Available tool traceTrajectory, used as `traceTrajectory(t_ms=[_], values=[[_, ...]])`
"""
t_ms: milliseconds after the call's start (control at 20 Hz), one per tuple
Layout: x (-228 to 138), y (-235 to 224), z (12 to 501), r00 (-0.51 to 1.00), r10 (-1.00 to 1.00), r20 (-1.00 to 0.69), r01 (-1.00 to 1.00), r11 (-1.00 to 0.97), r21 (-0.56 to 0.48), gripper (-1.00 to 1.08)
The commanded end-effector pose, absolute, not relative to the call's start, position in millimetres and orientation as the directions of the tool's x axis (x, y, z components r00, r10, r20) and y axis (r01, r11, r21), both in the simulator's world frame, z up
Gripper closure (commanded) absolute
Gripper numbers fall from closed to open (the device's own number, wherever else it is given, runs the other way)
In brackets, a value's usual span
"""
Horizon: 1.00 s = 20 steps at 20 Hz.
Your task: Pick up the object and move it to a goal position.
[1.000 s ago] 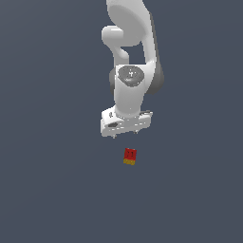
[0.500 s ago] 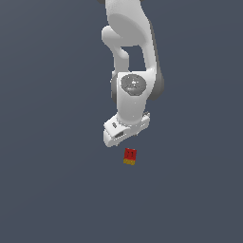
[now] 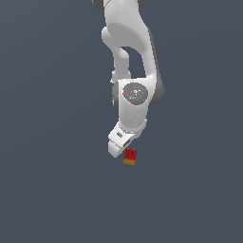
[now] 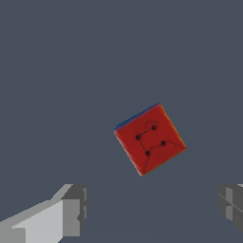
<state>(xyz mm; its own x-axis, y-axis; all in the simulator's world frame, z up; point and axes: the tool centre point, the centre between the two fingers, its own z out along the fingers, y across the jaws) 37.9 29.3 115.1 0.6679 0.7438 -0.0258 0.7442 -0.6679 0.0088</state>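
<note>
Fingers (image 4: 71,209) spread wide, released, nothing held. Gripper (image 3: 119,141) just beside the object (image 3: 129,156), which rests on the desk (image 3: 47,190). Grasp not yet made; lift and carry to goal remain.

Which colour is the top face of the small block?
Red, with small dark dots; the block shows best in the wrist view.

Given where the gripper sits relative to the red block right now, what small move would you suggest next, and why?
Probably a short shift to centre the gripper over the block, then descend. In the wrist view its fingers are spread apart, and the block lies ahead of the gap, not between them.
</note>
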Motion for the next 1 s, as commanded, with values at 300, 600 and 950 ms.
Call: traceTrajectory(t_ms=[300,600,950], values=[[50,35,100,0.469,0.883,-0.017,0.883,-0.469,0.002,-0.92],[56,38,92,0.336,0.942,-0.009,0.942,-0.336,0.0,-0.92],[61,41,85,0.236,0.972,-0.002,0.972,-0.236,0.0,-0.92]])
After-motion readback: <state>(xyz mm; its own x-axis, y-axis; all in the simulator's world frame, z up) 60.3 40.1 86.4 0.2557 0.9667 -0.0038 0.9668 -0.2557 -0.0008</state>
